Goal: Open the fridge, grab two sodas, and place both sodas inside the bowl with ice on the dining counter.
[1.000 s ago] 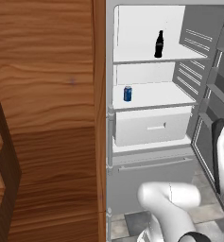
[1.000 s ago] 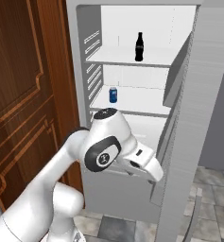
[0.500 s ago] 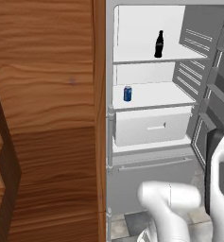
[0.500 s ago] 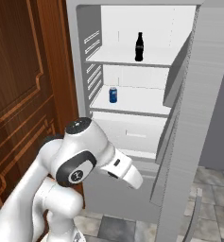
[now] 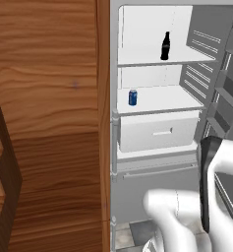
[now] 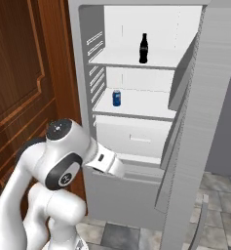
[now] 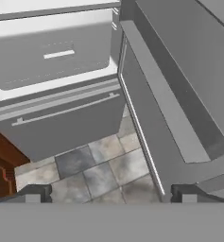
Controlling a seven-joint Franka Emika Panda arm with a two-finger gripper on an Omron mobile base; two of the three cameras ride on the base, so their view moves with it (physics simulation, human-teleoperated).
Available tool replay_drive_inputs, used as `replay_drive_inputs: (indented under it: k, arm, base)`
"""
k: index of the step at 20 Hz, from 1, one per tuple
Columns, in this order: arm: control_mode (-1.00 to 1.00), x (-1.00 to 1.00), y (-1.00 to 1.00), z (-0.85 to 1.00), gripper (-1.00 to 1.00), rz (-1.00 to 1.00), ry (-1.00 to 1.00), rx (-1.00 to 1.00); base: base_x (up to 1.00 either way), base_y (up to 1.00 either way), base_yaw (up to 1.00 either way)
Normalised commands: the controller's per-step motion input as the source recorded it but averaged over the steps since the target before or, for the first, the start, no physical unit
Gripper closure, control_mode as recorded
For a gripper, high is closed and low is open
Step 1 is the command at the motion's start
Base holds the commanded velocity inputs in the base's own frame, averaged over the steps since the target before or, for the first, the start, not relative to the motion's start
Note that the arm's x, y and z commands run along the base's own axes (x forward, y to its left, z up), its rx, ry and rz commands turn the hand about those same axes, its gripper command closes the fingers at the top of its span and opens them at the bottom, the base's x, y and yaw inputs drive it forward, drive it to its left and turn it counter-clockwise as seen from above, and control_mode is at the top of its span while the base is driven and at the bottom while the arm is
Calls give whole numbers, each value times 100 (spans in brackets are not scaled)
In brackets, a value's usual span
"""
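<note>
since a second ago the white arm (image 6: 63, 166) has folded lower and swung toward the base's left in the right base view, its round dark-capped joint moving from in front of the fridge drawer to the left of it; the can and the bottle have not shifted on their shelves.

at the far left stands the tall brown wooden cabinet (image 5: 44, 123), its grained side panel touching the tall silver-grey fridge (image 6: 83, 97). the fridge is open, showing a white shelved interior. on the upper shelf (image 5: 157, 61) the slim black cola bottle (image 5: 165, 46) stands upright, toward the middle of the shelf. one shelf down, the small blue can (image 5: 132, 97) stands upright near the left side, well apart from the bottle. below that shelf sits a closed white drawer (image 5: 157, 133) with a thin pale handle. to the right, the grey fridge door (image 6: 195, 127) is swung wide open, its inner racks facing the shelves.

in the hand view, the hand (image 7: 111, 193) points down at the grey stone-tiled floor (image 7: 99, 170) before the fridge's lower drawer, beside the bottom edge of the open door. its two dark fingertips (image 7: 35, 191) stand far apart with nothing between them.
</note>
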Motion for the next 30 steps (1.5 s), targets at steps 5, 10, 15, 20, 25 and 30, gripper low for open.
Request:
replay_drive_inputs:
  k: [5,10,15,20,25,30]
  arm:
    - [-100,38,80,7,-100,15,-4,2]
    - [-100,3,94,-18,-100,17,0,0]
    - [-100,0,39,-23,-100,8,9,-2]
    - [-100,20,-2,-16,-100,2,2,0]
    - [100,0,0,0,-100,0,0,0]
    - [100,0,0,0,-100,0,0,0]
  base:
    - [0,0,0]
    - [0,0,0]
    - [0,0,0]
    - [0,0,0]
    - [34,-27,11]
    - [33,-36,17]
